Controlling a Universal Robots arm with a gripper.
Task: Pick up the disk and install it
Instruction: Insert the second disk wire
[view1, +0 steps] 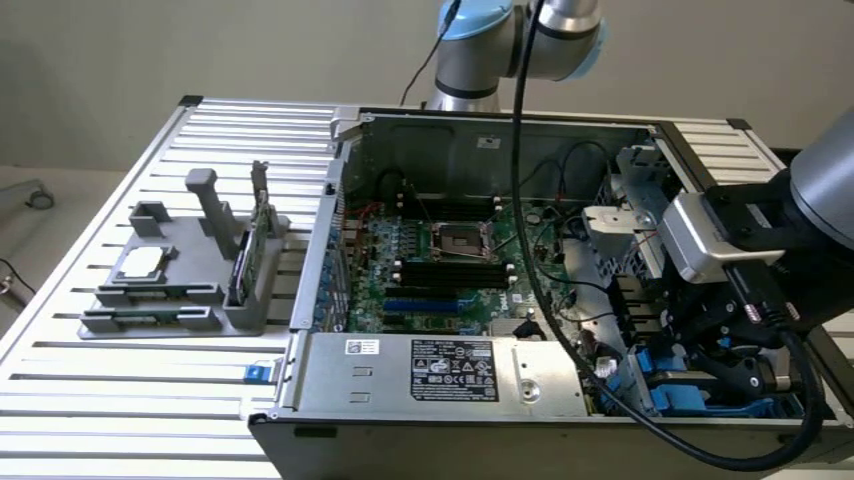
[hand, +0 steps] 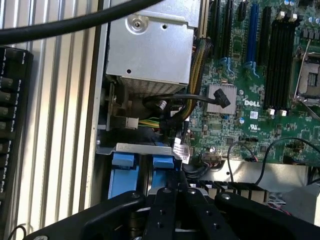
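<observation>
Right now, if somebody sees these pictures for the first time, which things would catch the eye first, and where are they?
First comes the open computer case in the middle of the slatted table, its green motherboard exposed. Next is the gripper at the exterior view's right, low over the case's corner, where bright blue plastic shows just beneath it. At the exterior view's left stands a grey holder with small parts.

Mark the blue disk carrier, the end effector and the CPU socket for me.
blue disk carrier (hand: 124, 167): wrist view, on a blue plastic tab at the case's edge.
end effector (view1: 727, 345): exterior view, on its black body over the drive bay.
CPU socket (view1: 454, 240): exterior view, on the metal frame's middle.
</observation>
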